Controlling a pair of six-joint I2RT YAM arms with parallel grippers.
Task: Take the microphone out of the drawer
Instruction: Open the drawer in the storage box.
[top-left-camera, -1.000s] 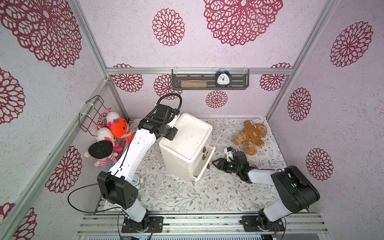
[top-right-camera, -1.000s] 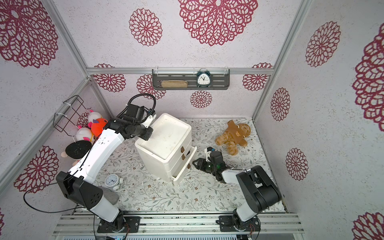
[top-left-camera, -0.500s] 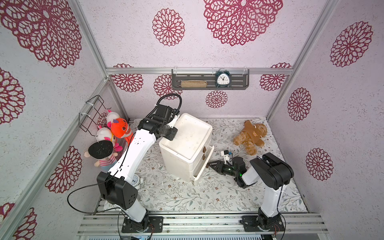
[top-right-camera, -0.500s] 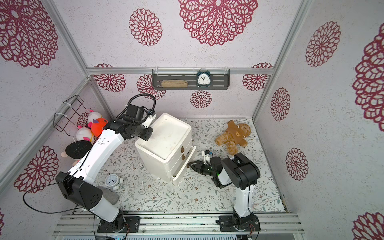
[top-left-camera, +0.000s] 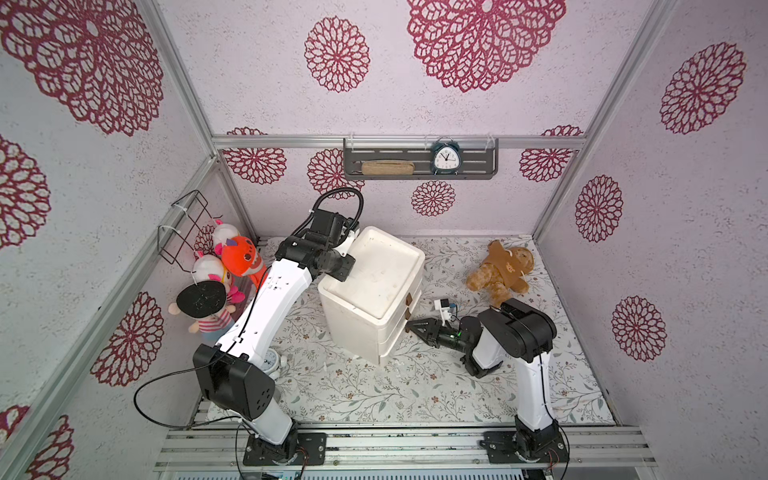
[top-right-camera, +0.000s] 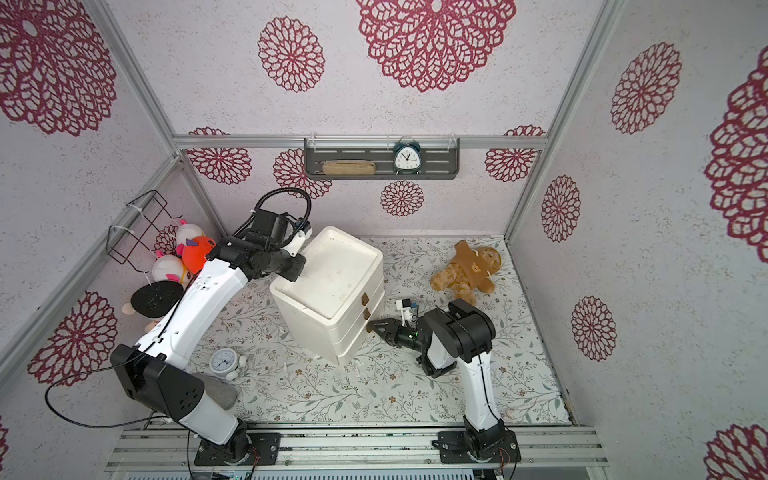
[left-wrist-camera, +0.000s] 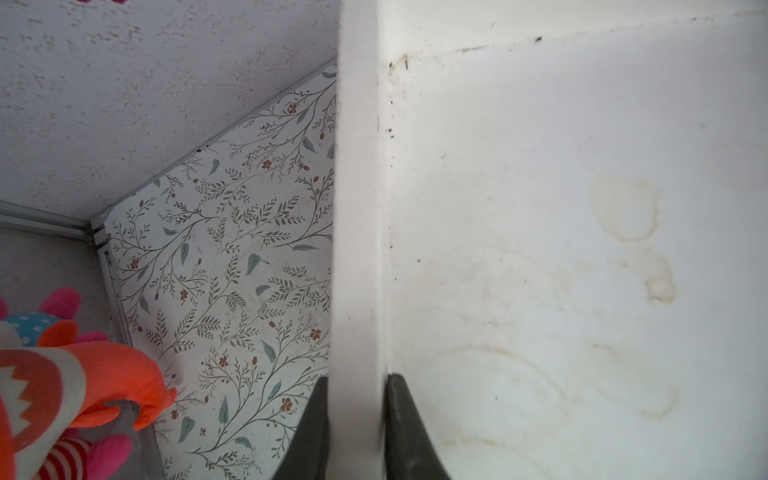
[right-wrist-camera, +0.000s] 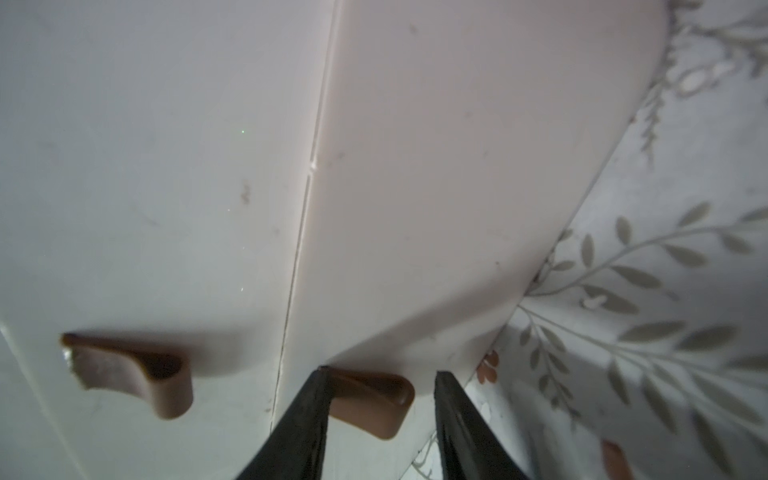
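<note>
Left claw (left-wrist-camera: 357, 378) pinches the cabinet (top-left-camera: 374, 282) rim; right claw (right-wrist-camera: 381, 374) spread astride a brown handle (right-wrist-camera: 374, 405) at cabinet's 4 o'clock: push the drawer fully shut. Microphone unseen, presumably inside shut drawers (right-wrist-camera: 415, 208)

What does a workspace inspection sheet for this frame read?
Surface: floral mat, flat.
Job's things: white drawer unit, drawers look shut.
Clutter: gingerbread plush, white alarm clock, plush toys by the wall.
Grippers: left gripper shut on the unit's top rim; right gripper open, fingers astride a brown handle.
Cables: black cable loops at left arm's base.
Surroundings: wall shelf with teal clock; wire basket.
</note>
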